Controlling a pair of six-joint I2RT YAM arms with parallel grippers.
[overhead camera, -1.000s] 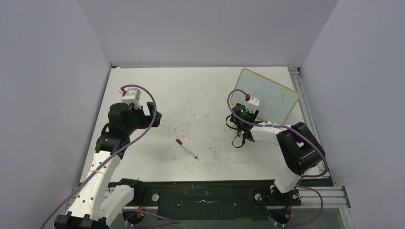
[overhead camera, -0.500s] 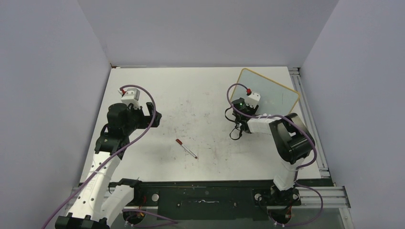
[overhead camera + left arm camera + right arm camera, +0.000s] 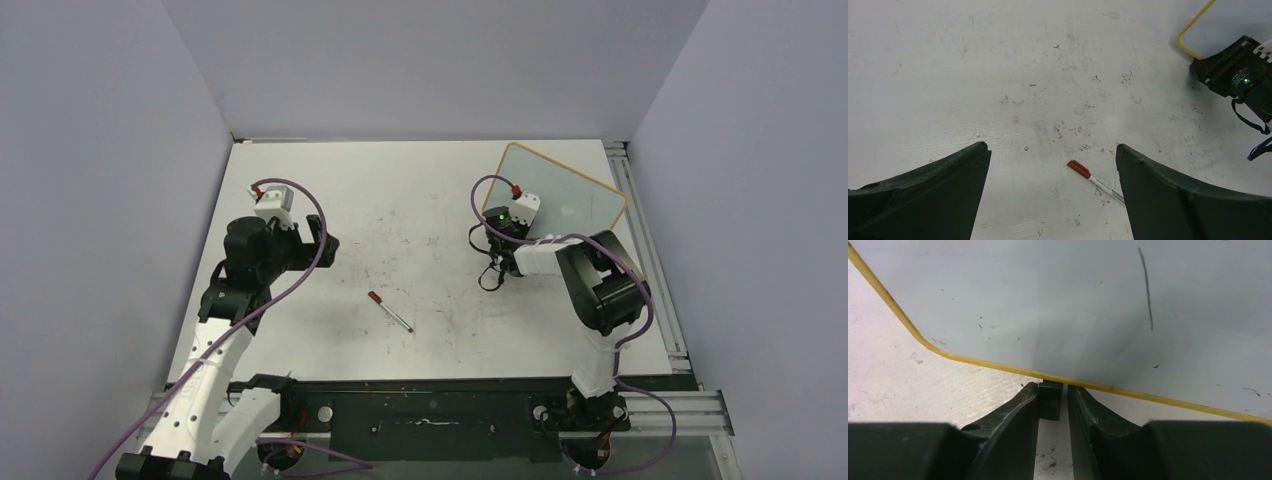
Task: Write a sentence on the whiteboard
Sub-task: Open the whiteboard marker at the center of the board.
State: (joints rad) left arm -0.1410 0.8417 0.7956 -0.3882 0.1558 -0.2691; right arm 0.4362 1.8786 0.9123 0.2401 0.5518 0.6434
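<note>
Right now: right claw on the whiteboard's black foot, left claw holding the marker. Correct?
Not quite. The left claw is open and empty; the marker lies on the table, as the left wrist view shows. The right claw is indeed on the whiteboard's black foot.

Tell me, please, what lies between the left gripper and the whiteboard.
In the top view, only scuffed table, then the right gripper at the edge of the whiteboard. The red-capped marker lies off that line, nearer the arm bases.
</note>
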